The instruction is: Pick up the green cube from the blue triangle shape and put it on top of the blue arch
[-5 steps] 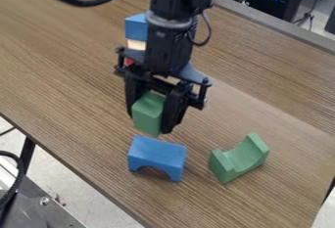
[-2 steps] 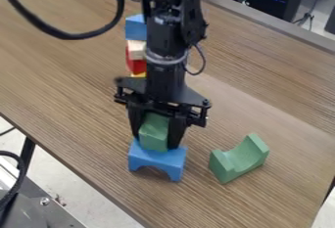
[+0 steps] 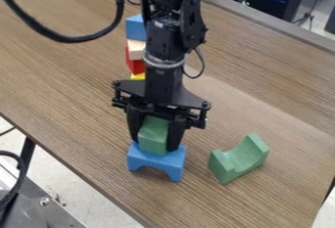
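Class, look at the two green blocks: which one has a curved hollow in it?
The green block at the right, directly on the table: its top dips between two raised ends. The green cube at the blue arch has flat faces.

Wood-grain table [image 3: 78, 78], matt blue arch [image 3: 157, 160]

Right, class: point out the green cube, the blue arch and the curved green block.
Green cube [image 3: 153, 143]: camera view, front face.
Blue arch [image 3: 157, 161]: camera view, front side above the opening.
Curved green block [image 3: 246, 156]: camera view, hollowed upper surface.
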